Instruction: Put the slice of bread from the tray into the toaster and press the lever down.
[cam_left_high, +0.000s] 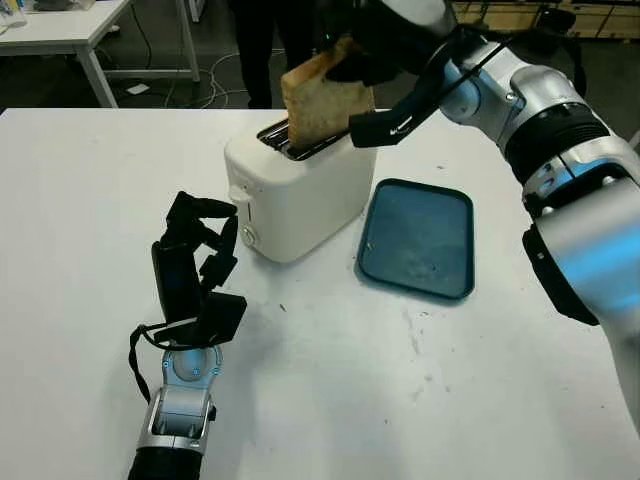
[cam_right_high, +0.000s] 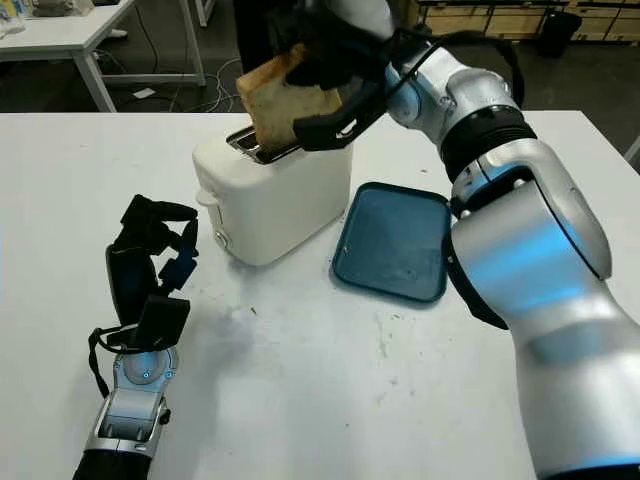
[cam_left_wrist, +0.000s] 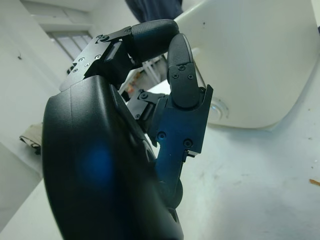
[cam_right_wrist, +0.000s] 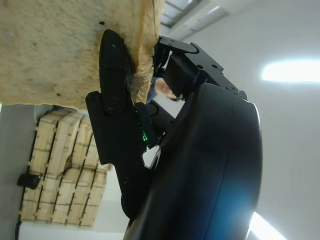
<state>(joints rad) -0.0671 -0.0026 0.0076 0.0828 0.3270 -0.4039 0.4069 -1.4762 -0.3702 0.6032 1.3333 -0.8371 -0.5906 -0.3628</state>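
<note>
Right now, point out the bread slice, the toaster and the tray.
bread slice (cam_left_high: 322, 105): left eye view, middle of its face, above the slot.
toaster (cam_left_high: 300, 195): left eye view, white side wall.
tray (cam_left_high: 452, 285): left eye view, near rim.

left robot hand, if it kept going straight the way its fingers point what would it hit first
Most likely the white toaster: the left robot hand is held above the table just beside it, curled fingers aimed at the end with the lever and knob. Depth is unclear, so exactly where it would touch is uncertain.

right hand (cam_left_high: 365, 75) up at 1 o'clock, fingers clamped; left hand (cam_left_high: 195, 265) at 8 o'clock, fingers curled
</note>
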